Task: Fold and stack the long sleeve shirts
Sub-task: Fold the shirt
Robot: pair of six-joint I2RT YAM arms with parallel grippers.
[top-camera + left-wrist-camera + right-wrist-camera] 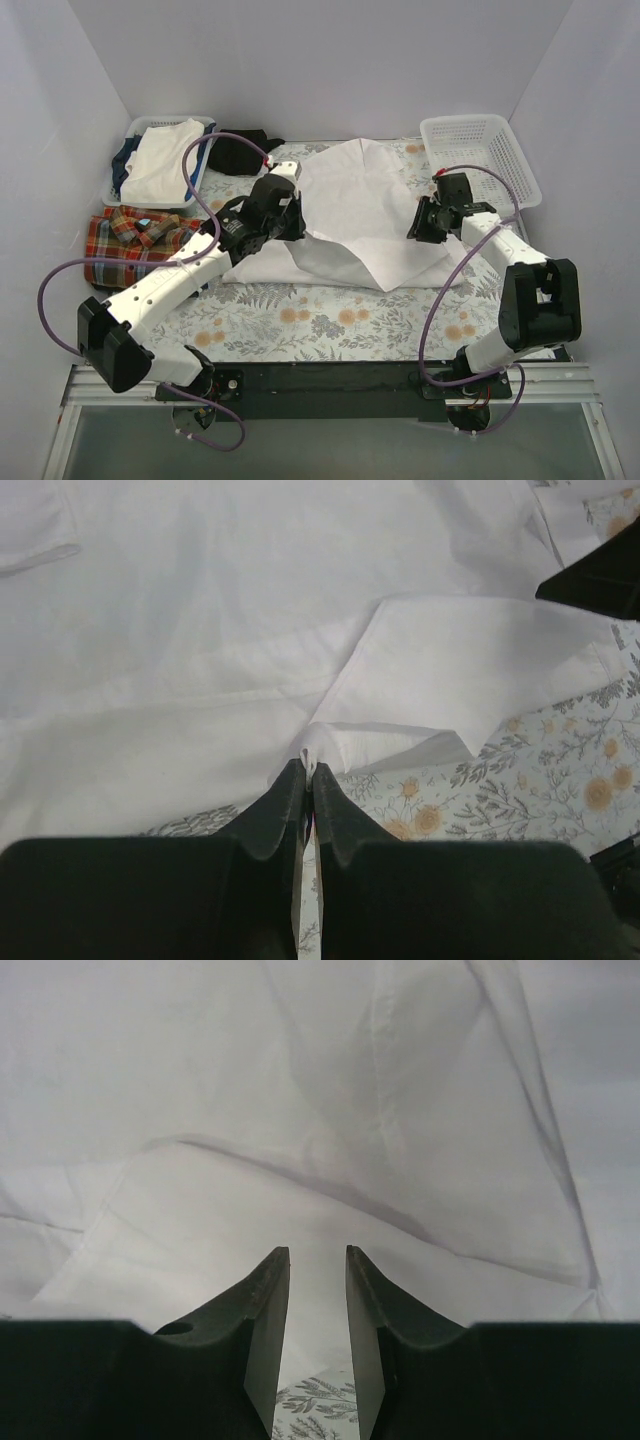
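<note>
The white long sleeve shirt [350, 210] lies rumpled and partly folded over in the middle of the floral cloth. My left gripper [297, 228] is at its left edge, shut on a small pinch of white fabric [309, 755] at a folded corner [450, 670]. My right gripper [413, 230] sits at the shirt's right side. Its fingers [268, 1290] stand apart over the white shirt [300, 1110], with nothing clamped between them. The plaid long sleeve shirt [135, 240] lies flat at the left edge of the table, apart from both grippers.
A white basket [128, 140] at the back left holds folded white and dark clothes. A small black garment [238, 152] lies beside it. An open white basket [482, 150] stands at the back right. The floral cloth [330, 320] covers the table in front of the shirt.
</note>
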